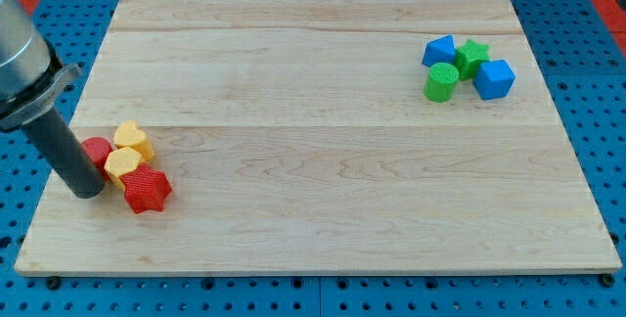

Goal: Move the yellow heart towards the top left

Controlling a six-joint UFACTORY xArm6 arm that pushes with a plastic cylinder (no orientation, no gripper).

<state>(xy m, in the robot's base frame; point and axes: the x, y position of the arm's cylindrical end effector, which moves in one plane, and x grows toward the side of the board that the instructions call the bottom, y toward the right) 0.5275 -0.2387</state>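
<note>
A pale wooden board (323, 131) lies on a blue pegboard (587, 23). Near the board's left edge, toward the bottom left corner, four blocks sit bunched together. The yellow heart (133, 142) is the uppermost: a small, thick, glossy yellow piece with two rounded lobes. Just below it, touching, is a second yellow block (123, 165), a hexagonal prism. A red cylinder (97, 151) sits to their left, and a red star (147, 189) to the lower right. My tip (87, 192) rests on the board at the cluster's left, against the red cylinder. The rod has no jaws. Near the top right corner, a blue block (439, 50), green star (471, 56), green cylinder (441, 81) and blue cube (494, 78) huddle together.
</note>
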